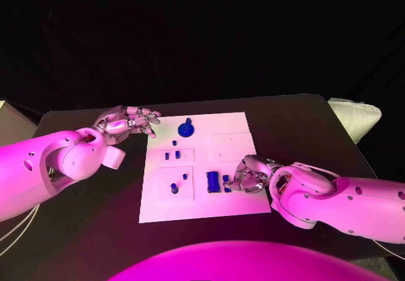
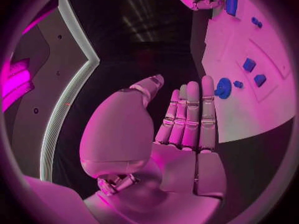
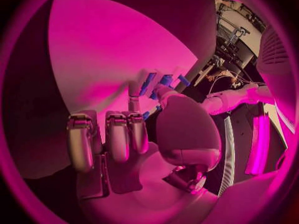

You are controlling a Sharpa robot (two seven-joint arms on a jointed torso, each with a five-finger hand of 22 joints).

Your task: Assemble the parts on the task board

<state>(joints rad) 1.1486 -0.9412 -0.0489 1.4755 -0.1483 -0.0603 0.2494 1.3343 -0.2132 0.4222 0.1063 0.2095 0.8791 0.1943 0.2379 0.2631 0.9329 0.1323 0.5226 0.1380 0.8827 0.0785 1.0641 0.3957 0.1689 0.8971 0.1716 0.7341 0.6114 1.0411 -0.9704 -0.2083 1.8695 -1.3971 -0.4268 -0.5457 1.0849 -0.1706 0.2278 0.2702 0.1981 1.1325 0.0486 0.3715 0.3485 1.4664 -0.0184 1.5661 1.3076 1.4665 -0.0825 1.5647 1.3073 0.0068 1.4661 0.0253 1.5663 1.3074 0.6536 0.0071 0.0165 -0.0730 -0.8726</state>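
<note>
A white board (image 1: 236, 205) lies mid-frame on a black table (image 1: 295, 111). Small blue parts (image 1: 213, 181) sit lower centre; a round one (image 1: 185, 127) lies at the board's top. They look light, rigid and smooth, best pinched by their sides. The right hand (image 1: 244, 174) touches the parts; whether it holds one is unclear. The left hand (image 1: 128, 123), upper left, is empty, with straight fingers.

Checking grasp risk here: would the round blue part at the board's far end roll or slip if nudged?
The round blue part lies flat on the board, so it would probably slide rather than roll. It looks small and stiff, likely light. The left hand is beside it, not touching.
</note>
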